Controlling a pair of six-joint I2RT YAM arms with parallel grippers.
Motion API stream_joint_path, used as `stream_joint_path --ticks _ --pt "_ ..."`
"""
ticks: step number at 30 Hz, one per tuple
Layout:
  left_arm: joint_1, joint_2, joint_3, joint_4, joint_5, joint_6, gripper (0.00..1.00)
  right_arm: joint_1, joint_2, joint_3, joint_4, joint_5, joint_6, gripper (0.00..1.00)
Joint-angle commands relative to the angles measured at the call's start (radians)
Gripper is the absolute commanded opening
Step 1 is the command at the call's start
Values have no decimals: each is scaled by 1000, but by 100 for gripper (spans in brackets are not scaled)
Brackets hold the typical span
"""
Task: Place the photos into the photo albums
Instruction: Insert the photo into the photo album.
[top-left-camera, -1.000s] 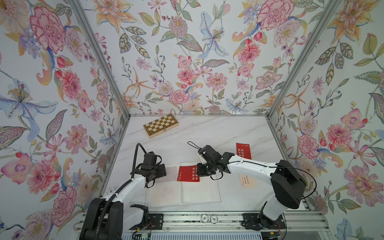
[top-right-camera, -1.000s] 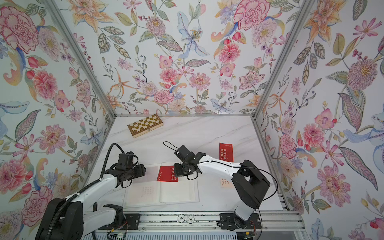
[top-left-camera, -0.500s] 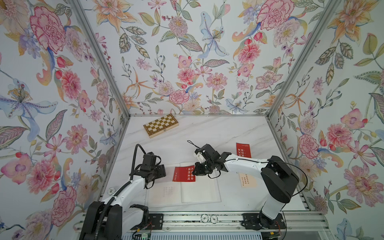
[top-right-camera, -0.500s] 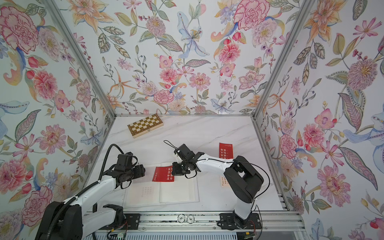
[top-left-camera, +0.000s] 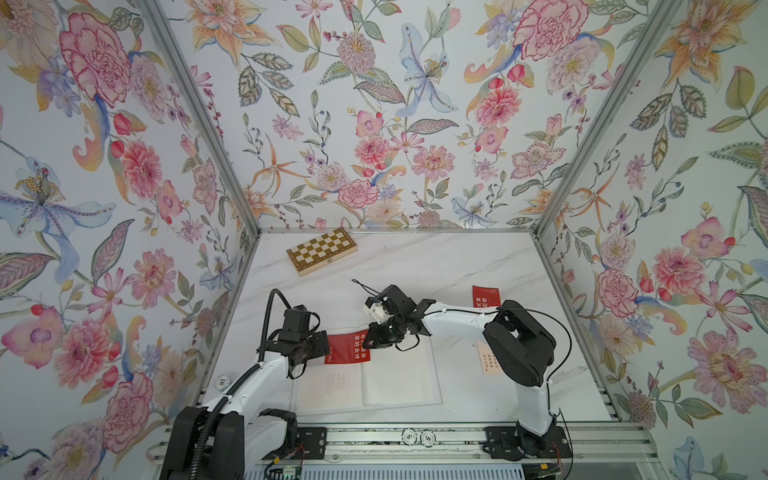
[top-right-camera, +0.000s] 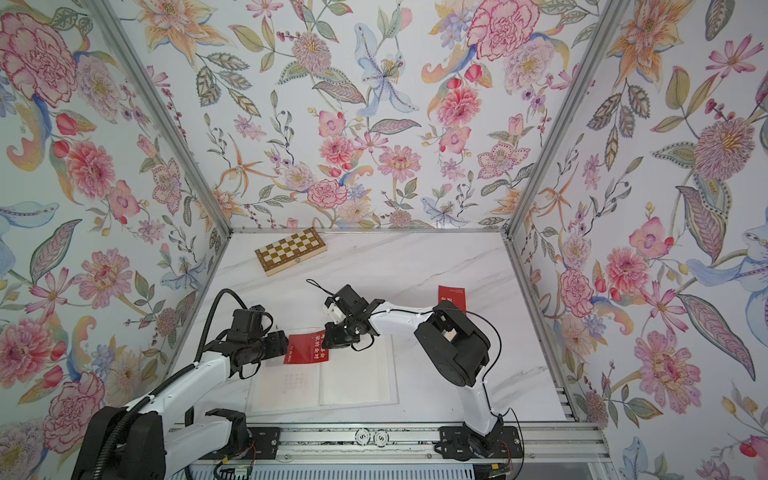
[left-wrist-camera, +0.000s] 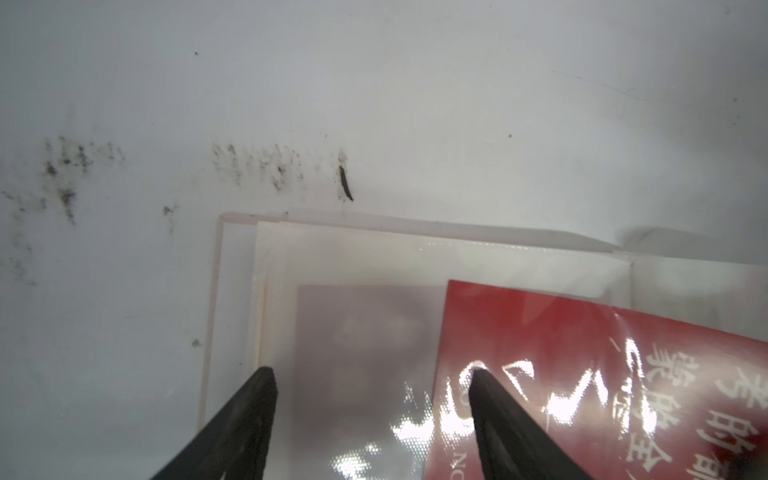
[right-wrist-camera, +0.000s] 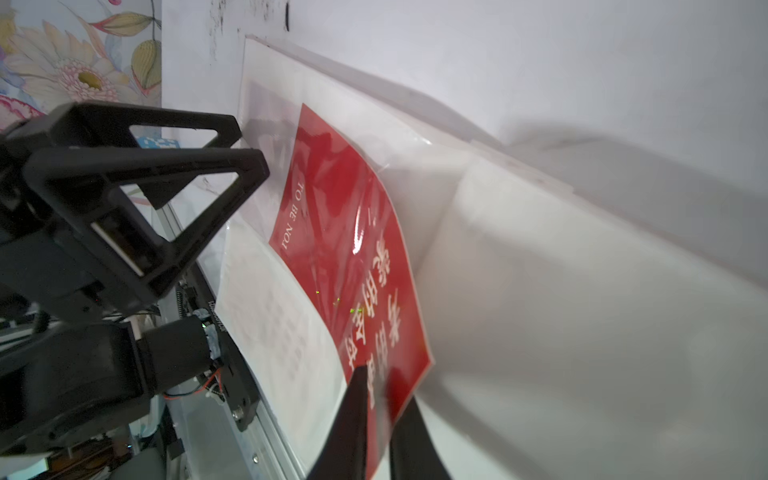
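Note:
The photo album (top-left-camera: 399, 376) (top-right-camera: 357, 380) lies open near the front edge, with white pages and clear sleeves. A red photo (top-left-camera: 347, 347) (top-right-camera: 306, 348) with white print lies across its left page. In the wrist views part of this photo (left-wrist-camera: 582, 374) (right-wrist-camera: 353, 249) sits under the glossy film. My right gripper (top-left-camera: 368, 340) (right-wrist-camera: 384, 384) has its jaws slightly parted, with the photo's near corner between them. My left gripper (top-left-camera: 321, 341) (left-wrist-camera: 372, 372) is open, its tips on the sleeve, one over the photo's edge.
A second red photo (top-left-camera: 485, 296) (top-right-camera: 451, 297) lies on the white table at the right, behind my right arm. A cream photo (top-left-camera: 488, 361) shows partly beside that arm's elbow. A checkered chessboard box (top-left-camera: 322, 250) (top-right-camera: 291, 250) sits at the back left.
My right gripper has carried the red photo leftward over the left page, toward my left gripper. Its jaws have parted a little. The left arm has stayed put.

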Motion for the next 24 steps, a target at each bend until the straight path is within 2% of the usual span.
stream_joint_path --ticks 1,3,7,12,24 --pt "14 -11 10 -33 12 24 73 32 40 60 -18 -22 -14 29" --pt "16 -13 10 -38 12 24 72 34 39 62 -24 -9 -12 35" --pt "17 -22 7 -40 1 26 72 15 -6 9 -29 19 -7 40" --pt "24 -22 1 -28 -15 16 72 2 -52 -38 -29 39 -1 41" --pt "60 9 -4 4 14 9 72 35 13 43 -28 40 29 40"
